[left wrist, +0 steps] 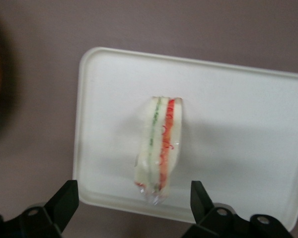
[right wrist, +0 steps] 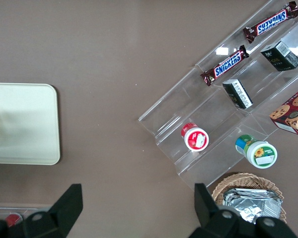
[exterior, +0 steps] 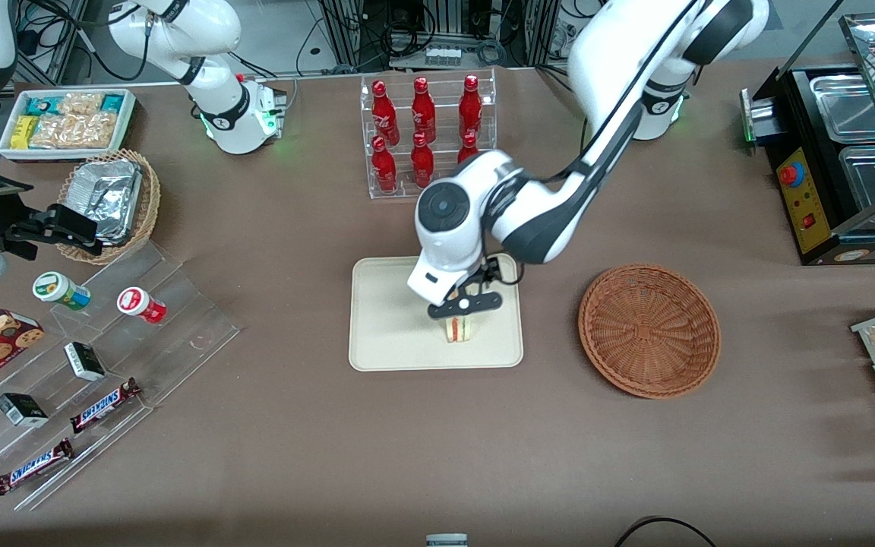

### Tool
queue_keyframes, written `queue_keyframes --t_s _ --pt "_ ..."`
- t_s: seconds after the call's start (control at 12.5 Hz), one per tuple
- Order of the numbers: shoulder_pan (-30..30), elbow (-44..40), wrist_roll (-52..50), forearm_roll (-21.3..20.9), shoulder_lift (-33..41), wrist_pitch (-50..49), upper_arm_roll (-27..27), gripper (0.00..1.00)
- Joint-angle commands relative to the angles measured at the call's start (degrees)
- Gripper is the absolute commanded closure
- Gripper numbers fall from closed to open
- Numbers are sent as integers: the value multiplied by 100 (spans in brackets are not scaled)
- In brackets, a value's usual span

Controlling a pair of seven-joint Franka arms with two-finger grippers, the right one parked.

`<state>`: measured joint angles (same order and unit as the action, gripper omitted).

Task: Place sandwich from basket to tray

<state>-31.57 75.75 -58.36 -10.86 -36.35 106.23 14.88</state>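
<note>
The sandwich [exterior: 459, 329] [left wrist: 159, 148] stands on its edge on the cream tray [exterior: 384, 334] [left wrist: 233, 114], with its red and green filling layers showing. It sits in the part of the tray toward the working arm's end. My left gripper [exterior: 465, 305] [left wrist: 134, 196] is moving well above the sandwich, open. Its black fingers [left wrist: 64, 201] stand wide apart above the wedge and do not touch it. The reddish-brown woven basket [exterior: 649, 330] lies beside the tray toward the working arm's end, with nothing in it.
A clear rack of red bottles [exterior: 426, 137] stands farther from the front camera than the tray. Toward the parked arm's end are a stepped acrylic shelf of snacks [exterior: 103, 365], a tan foil-filled basket [exterior: 111, 201] and a white bin [exterior: 65, 121]. A black appliance [exterior: 825, 175] stands at the working arm's end.
</note>
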Motion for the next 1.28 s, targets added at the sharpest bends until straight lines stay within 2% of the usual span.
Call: queue_keyframes --t_s 0.0,0.4,0.64,0.88,1.2 --pt "404 221 -89 224 917 -767 -3 0" --pt "1301 247 208 531 1990 -2201 -3 0" --pt "2038 413 1516 715 2561 -2809 -3 0" --pt "2785 923 2799 743 3080 -2819 -3 0" --pt "3902 986 4645 998 3503 -3152 -12 0"
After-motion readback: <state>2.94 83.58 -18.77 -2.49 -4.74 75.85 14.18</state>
